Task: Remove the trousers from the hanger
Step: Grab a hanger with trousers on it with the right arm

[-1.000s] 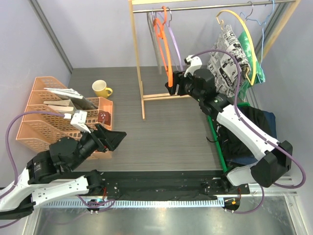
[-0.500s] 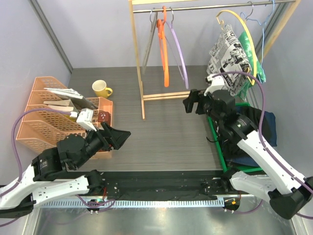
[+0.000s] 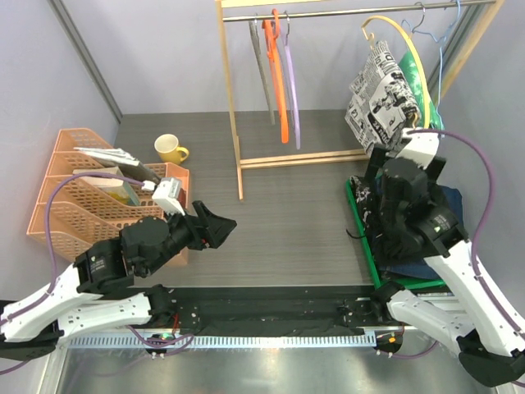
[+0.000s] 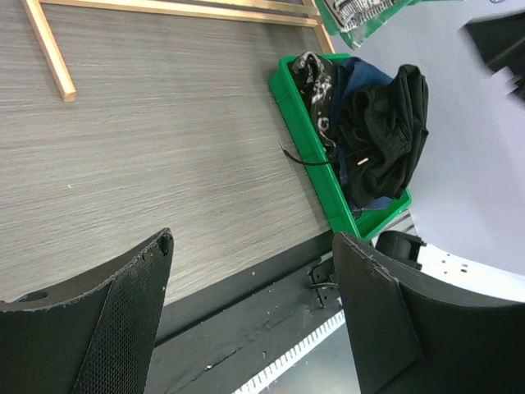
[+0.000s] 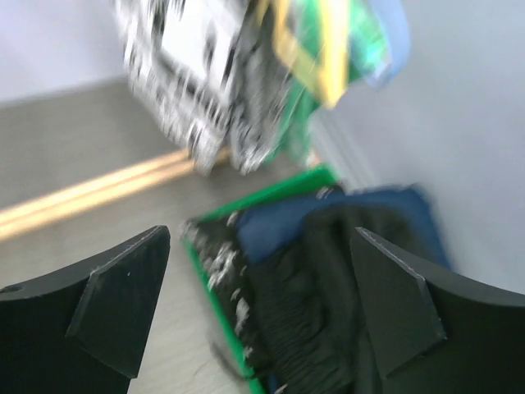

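Left jaws wide open, empty, over the counter (image 3: 287,213). Right jaws wide open, empty, over the green bin (image 3: 359,226) at 3 o'clock, which holds the black trousers (image 4: 385,123), navy denim trousers (image 4: 361,72) and marbled trousers (image 4: 316,78). Newspaper-print trousers (image 3: 379,94) hang on the yellow hanger (image 3: 416,64) at 1 o'clock.

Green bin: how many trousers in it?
3. The marbled black-and-white pair lies at the far end of the bin, the navy pair beneath, the black pair heaped on top. Others could be hidden underneath.
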Robot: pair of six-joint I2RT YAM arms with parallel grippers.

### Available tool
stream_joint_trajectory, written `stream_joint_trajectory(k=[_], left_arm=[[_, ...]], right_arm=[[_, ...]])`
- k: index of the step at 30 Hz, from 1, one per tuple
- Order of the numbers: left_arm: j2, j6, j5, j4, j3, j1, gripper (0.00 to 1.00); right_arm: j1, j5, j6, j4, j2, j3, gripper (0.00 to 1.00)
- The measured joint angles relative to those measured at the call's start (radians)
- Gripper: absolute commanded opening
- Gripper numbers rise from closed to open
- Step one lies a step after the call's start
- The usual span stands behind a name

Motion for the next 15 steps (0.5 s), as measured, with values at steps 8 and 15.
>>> stream_joint_trajectory(k=[8,15], left_arm=[[0.019,0.001,0.031,0.014,0.000,0.000,0.79],[0.049,0.008,0.055,0.013,0.021,0.000,0.79]], right_arm=[[-0.132,0.097,-0.229,0.121,0.257,0.450,0.99],[-0.306,-0.085,-0.356,0.162,0.503,0.706,0.91]])
